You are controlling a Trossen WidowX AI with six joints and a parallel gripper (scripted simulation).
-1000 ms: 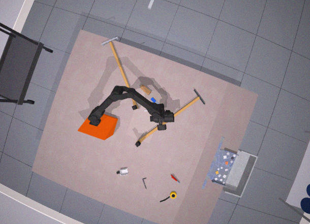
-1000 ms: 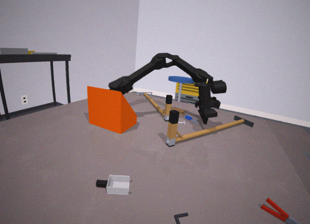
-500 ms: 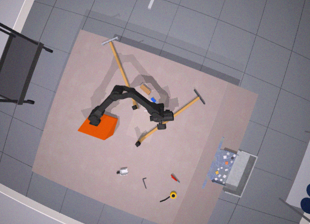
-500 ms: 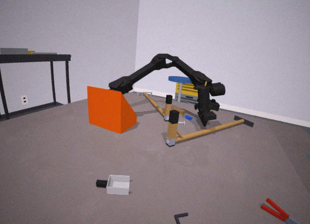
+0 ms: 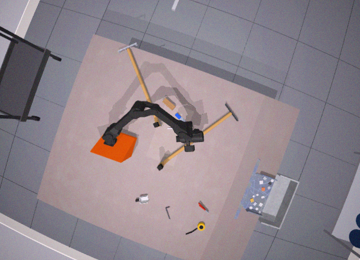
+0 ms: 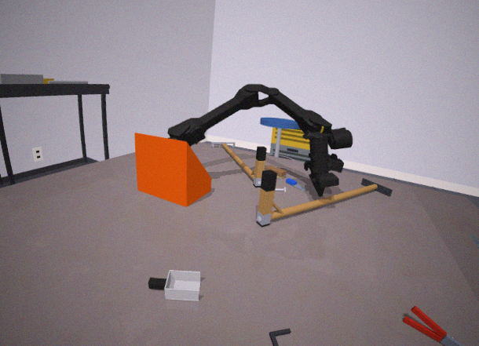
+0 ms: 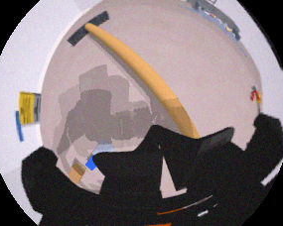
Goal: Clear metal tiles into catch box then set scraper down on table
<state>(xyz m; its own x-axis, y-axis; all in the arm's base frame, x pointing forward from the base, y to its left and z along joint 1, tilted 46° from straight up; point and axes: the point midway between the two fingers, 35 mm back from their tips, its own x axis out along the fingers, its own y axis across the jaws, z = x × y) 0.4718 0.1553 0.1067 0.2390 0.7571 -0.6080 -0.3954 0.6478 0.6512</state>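
Note:
My gripper (image 5: pixel 189 142) (image 6: pixel 321 192) (image 7: pixel 155 128) is shut and empty, pointing down close to the long handle of the dark-bladed tool (image 5: pixel 216 124) (image 6: pixel 345 194) (image 7: pixel 144 69); I cannot tell if they touch. That tool lies on the table with its short grip upright at the near end. A second long tool (image 5: pixel 137 70) (image 6: pixel 238 160) with a pale metal head lies behind the arm. Several small tiles (image 5: pixel 263 189), white, orange, yellow and dark, are scattered on the steel plate (image 5: pixel 247 197). The catch box (image 5: pixel 275 193) adjoins the plate's far end.
An orange wedge-shaped block (image 5: pixel 113 150) (image 6: pixel 162 169) stands by the arm's base. A wooden block (image 5: pixel 169 103) and a blue-handled item (image 5: pixel 177 116) (image 6: pixel 291 181) lie near the arm. A small white tray (image 5: pixel 144 198) (image 6: pixel 183 286), a hex key (image 5: pixel 168 213), red-handled pliers (image 5: pixel 202 206) and a yellow roll (image 5: pixel 201 223) lie at the front.

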